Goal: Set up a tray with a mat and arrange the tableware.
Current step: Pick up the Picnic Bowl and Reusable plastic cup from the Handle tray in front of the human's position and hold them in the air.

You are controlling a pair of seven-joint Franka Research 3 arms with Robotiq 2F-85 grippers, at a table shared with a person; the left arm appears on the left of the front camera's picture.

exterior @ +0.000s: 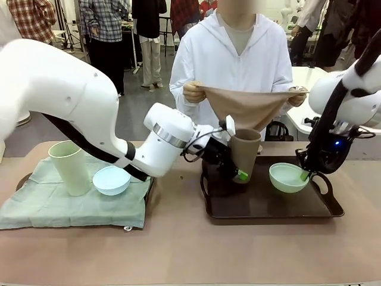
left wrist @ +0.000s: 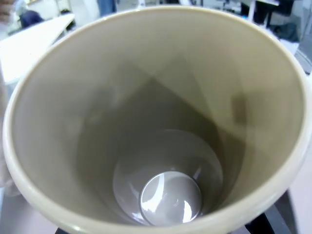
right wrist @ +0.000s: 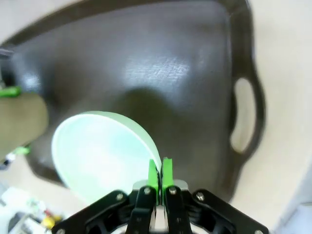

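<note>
Pinching mint green bowl [right wrist: 100, 156] rim between jaws

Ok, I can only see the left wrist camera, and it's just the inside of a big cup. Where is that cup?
Observer: The brown cup is tilted over the dark tray, and the left gripper grips it near its base.
Operator: What is the other arm doing?
Observer: The right gripper is pinching the rim of the mint green bowl, which is over the same tray.
Operator: Is the person helping?
Observer: The person is holding a tan cloth spread between both hands, behind the tray.
</note>
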